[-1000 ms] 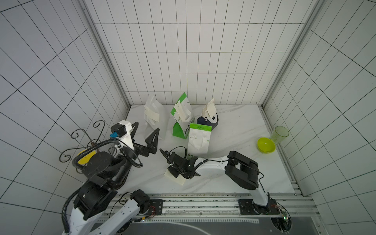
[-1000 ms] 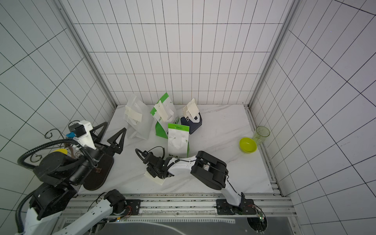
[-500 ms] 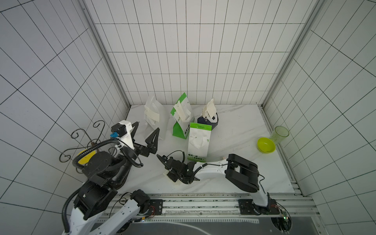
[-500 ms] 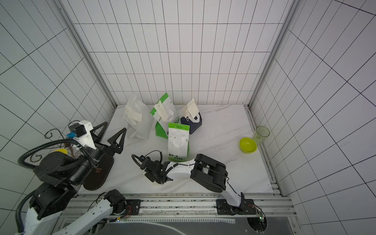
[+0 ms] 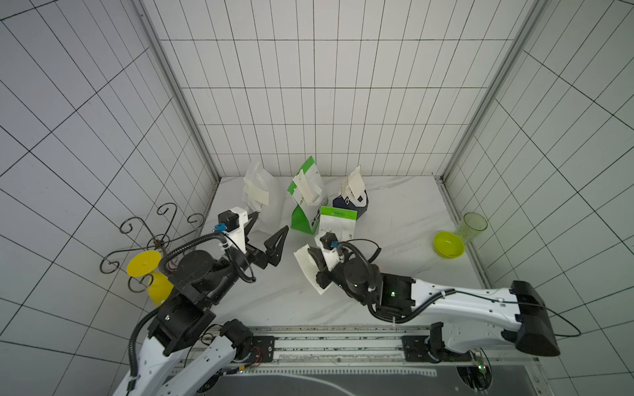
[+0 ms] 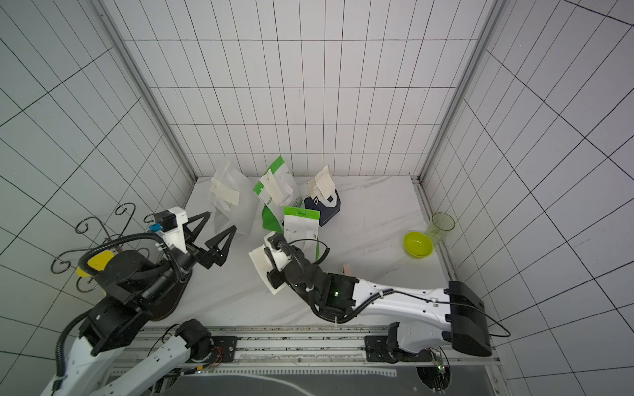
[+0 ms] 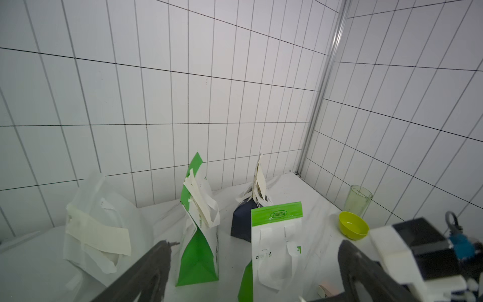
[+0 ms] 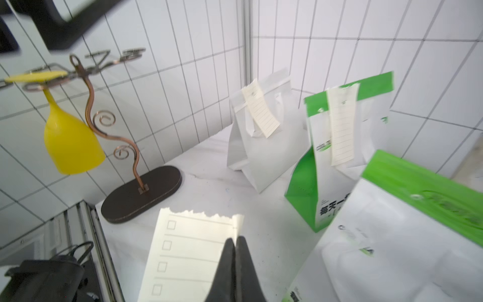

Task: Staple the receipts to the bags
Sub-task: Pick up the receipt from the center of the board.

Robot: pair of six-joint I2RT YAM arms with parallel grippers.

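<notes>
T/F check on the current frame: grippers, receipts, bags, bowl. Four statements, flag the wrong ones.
1. The right gripper is shut on a receipt. True.
2. The left gripper holds a bag. False: it is open and empty.
3. The front green-and-white bag has a receipt on it. False: none is on it.
4. The green bowl sits next to the cup. True.
</notes>
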